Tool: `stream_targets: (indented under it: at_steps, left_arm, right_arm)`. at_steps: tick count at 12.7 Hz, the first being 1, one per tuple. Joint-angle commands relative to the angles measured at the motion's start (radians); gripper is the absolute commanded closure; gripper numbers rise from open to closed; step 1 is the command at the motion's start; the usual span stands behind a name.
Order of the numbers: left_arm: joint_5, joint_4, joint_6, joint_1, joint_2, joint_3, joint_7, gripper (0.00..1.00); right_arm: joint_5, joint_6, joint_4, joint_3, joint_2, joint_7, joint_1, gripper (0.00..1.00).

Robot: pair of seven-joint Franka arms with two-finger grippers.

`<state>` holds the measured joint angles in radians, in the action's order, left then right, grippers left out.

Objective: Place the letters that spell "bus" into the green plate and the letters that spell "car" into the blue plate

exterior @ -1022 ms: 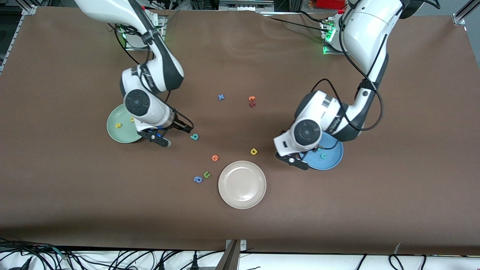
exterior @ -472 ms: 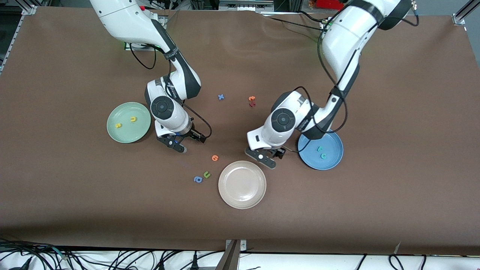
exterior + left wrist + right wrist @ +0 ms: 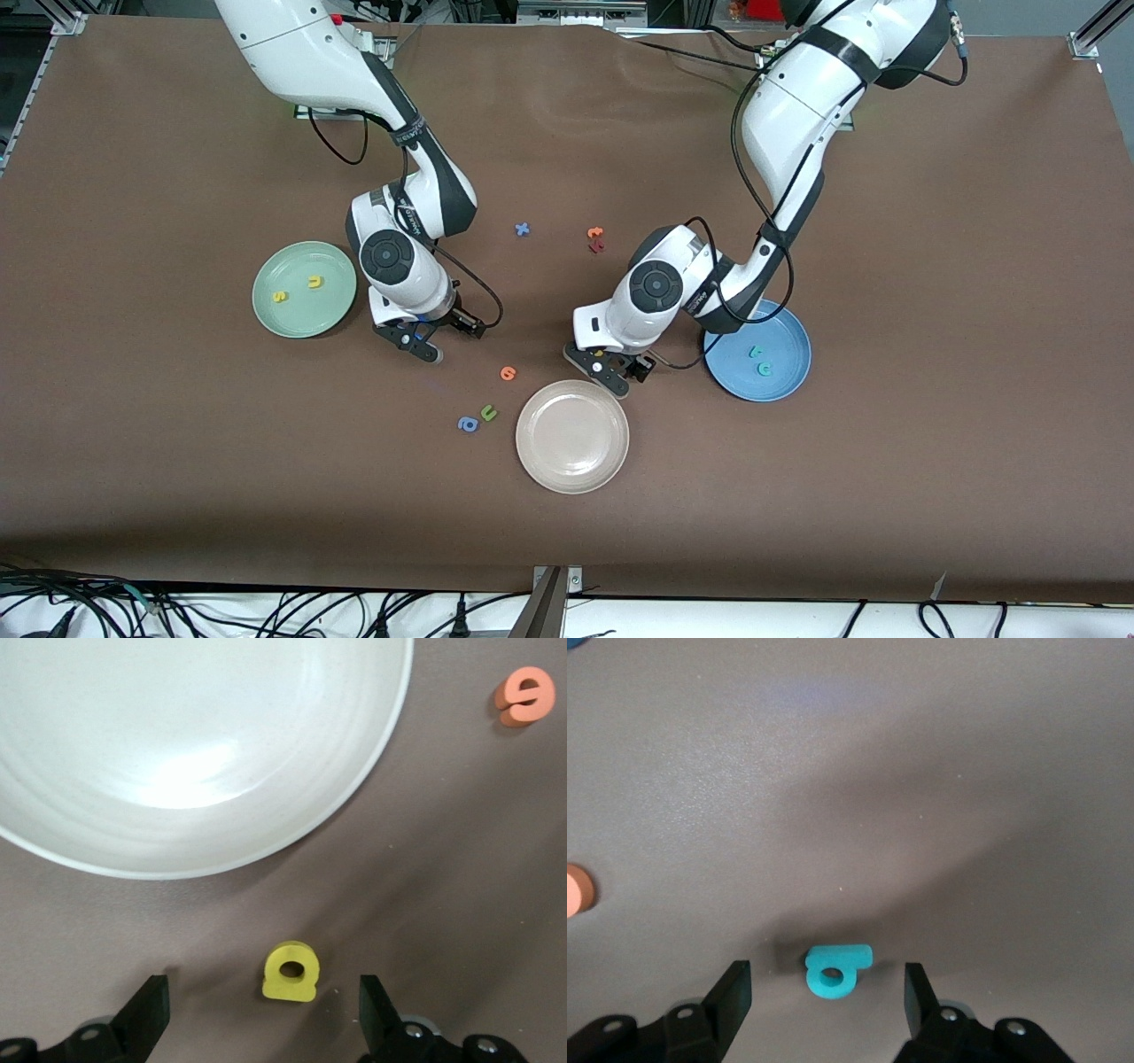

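I had the left gripper low over the surface with its fingers spread apart and grasping nothing. The yellow "a" lay flat between them, touching neither, just beside the rim of the beige plate. An orange letter sat well off from the fingers.

My right gripper was also down near the surface, fingers released, and the teal "b" lay between them, clear of both. In the front view that gripper stood between the green plate and the orange letter.

The green plate held the yellow "u" and the yellow "s". The blue plate held the teal "c" and the teal "r", close together. A green "u" and a blue "a" lay together on the surface near the beige plate.
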<state>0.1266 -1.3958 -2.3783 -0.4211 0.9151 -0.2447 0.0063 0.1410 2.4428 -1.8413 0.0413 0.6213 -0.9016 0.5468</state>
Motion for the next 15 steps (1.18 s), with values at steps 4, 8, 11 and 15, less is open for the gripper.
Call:
stream_targets:
  at_steps: [4,8,11,15]
  left_arm:
    - [-0.004,0.014,-0.01,-0.064,0.021,0.04,0.032,0.23]
    - [0.094,0.014,-0.01,-0.073,0.021,0.051,0.032,0.61]
    - [0.096,0.014,-0.007,-0.067,0.014,0.051,0.027,0.68]
    - [0.094,0.011,0.066,0.005,-0.028,0.044,0.029,0.72]
  right_arm:
    - [0.011,0.028,0.019,0.006,0.041,-0.007,0.019,0.48]
    - [0.011,0.027,0.016,0.006,0.049,-0.002,0.022,0.59]
    - [0.011,0.022,0.017,0.006,0.048,0.006,0.022,0.86]
    - [0.006,-0.095,0.034,0.017,-0.01,0.036,0.01,0.87]
